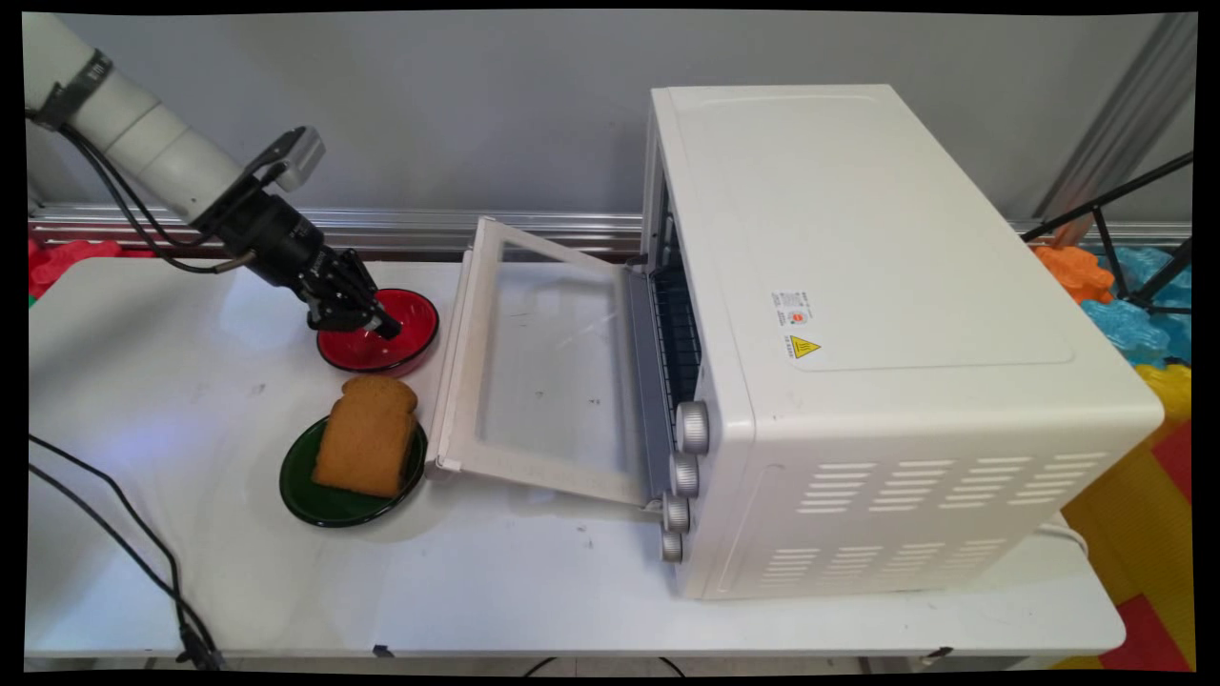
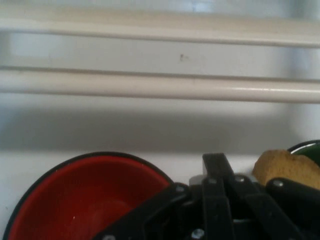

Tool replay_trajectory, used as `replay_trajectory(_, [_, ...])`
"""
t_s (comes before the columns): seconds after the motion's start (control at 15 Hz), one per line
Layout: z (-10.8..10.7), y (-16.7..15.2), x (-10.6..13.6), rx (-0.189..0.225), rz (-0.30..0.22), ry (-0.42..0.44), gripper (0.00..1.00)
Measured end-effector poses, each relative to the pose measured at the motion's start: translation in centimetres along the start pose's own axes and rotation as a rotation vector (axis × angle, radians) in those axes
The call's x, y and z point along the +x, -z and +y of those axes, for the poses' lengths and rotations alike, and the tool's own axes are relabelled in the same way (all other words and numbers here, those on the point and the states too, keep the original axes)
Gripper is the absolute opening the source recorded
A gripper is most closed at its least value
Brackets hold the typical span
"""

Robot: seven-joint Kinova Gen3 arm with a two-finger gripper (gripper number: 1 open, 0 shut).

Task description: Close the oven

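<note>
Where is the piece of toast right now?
In the main view the toast lies on the green plate at the table's left-centre, just nearer than the red bowl and beside the toaster oven's open door.

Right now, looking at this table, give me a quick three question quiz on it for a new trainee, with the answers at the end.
1. True or false: the oven door is closed.
2. What lies on the green plate? A) a spoon B) a slice of bread C) nothing
3. Fill in: the gripper reaches into the ____ bowl.

Key
1. False. The door hangs open, folded down toward the plates.
2. B. The slice of bread leans across the green plate.
3. Red. The gripper's tip sits over the red bowl, behind the green plate, beside the door's outer edge.
</note>
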Motion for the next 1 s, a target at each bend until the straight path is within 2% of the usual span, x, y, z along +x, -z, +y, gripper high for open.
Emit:
replay_trajectory(0.27, [-0.3, -2.0, -0.8, -0.019, 0.019, -0.017, 0.00])
replay_trajectory(0.67, [-0.6, -5.6, -1.8, -0.026, 0.061, -0.030, 0.00])
replay_trajectory(1.0, [-0.7, -7.9, -1.7, -0.030, 0.117, -0.029, 0.00])
